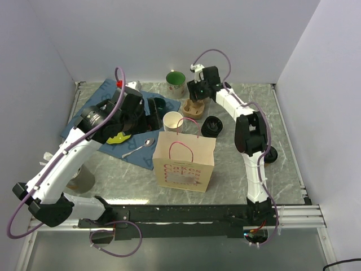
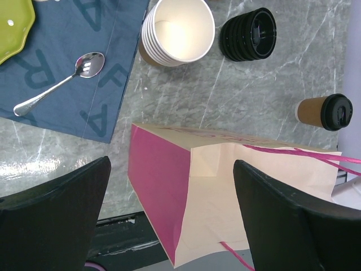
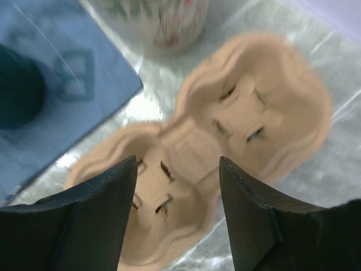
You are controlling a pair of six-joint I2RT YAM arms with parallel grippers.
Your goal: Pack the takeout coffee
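The takeout coffee, a brown paper cup with a black sip lid, stands on the marble table at the right; the top view shows it partly hidden behind the right arm. The paper bag stands open at the table's middle. My left gripper is open and empty, hovering left of the bag and looking into its mouth. My right gripper is open just above a moulded cup carrier at the back, nothing between its fingers.
A stack of lidless paper cups and a stack of black lids sit behind the bag. A spoon and a yellow-green plate lie on the blue cloth. A green mug stands beside the carrier.
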